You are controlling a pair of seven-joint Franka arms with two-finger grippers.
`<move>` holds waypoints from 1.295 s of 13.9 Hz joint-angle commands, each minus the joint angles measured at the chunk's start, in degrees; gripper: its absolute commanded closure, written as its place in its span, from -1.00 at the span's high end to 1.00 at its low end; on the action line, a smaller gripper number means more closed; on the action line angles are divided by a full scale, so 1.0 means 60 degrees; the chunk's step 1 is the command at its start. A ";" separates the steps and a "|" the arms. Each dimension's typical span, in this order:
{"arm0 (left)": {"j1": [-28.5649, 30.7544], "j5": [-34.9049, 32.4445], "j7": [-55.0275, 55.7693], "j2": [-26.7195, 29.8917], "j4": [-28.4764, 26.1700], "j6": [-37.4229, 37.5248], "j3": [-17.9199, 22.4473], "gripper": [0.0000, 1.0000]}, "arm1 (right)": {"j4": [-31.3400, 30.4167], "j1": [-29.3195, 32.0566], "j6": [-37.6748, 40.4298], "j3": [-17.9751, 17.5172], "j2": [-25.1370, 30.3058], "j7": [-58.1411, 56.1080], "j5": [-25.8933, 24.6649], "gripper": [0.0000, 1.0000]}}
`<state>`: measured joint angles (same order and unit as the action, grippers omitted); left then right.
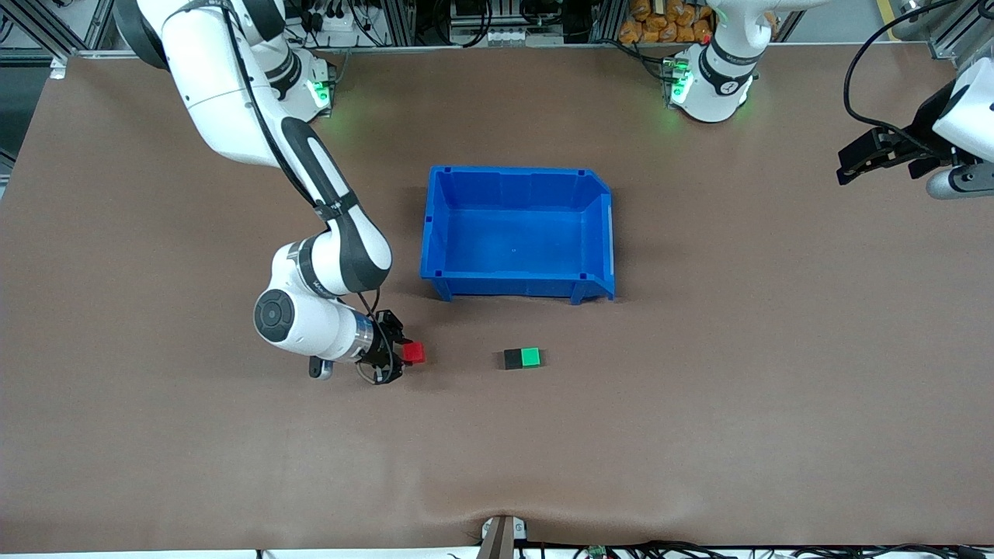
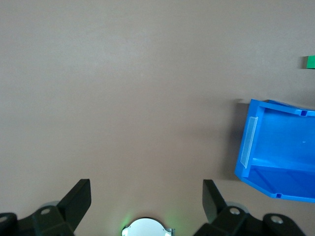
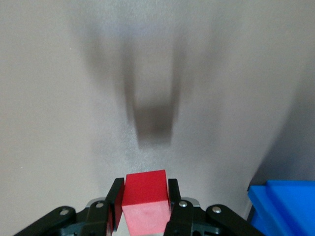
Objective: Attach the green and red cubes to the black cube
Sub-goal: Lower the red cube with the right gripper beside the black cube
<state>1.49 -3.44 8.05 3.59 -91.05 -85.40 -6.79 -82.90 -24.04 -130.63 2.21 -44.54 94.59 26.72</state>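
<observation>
My right gripper (image 1: 405, 353) is shut on the red cube (image 1: 414, 353) and holds it just above the table, beside the black cube on the right arm's side. In the right wrist view the red cube (image 3: 146, 199) sits between the two fingers. The black cube (image 1: 513, 358) and the green cube (image 1: 530, 357) lie joined side by side on the table, nearer the front camera than the blue bin. The green cube shows at the edge of the left wrist view (image 2: 310, 62). My left gripper (image 1: 854, 164) is open and empty, waiting high at the left arm's end of the table.
A large blue bin (image 1: 519, 233) stands mid-table, also in the left wrist view (image 2: 280, 147) and the right wrist view (image 3: 285, 206). The right arm's elbow (image 1: 334, 256) hangs low beside the bin. The table is brown.
</observation>
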 commanded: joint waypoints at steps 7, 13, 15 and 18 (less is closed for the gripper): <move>0.0045 0.0076 0.0005 0.0163 -0.0074 0.0009 -0.0055 1.00 | 0.1306 -0.0431 -0.0362 0.0071 -0.0925 0.0861 0.0337 -1.00; 0.0045 0.0076 0.0005 0.0149 -0.0074 -0.0020 -0.0055 1.00 | 0.1863 -0.0710 -0.0685 0.0071 -0.1423 0.1359 0.0351 -1.00; 0.0045 0.0076 0.0005 0.0149 -0.0074 -0.0005 -0.0055 1.00 | 0.1922 -0.0739 -0.0699 0.0071 -0.1439 0.1360 0.0351 -1.00; 0.0045 0.0076 0.0005 0.0149 -0.0074 -0.0005 -0.0055 1.00 | 0.2142 -0.0812 -0.0728 0.0056 -0.1585 0.1520 0.0352 -1.00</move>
<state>1.48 -3.44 8.05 3.63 -91.05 -85.40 -6.88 -73.33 -28.21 -134.93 2.15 -52.09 102.06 27.91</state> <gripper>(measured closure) 0.000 0.599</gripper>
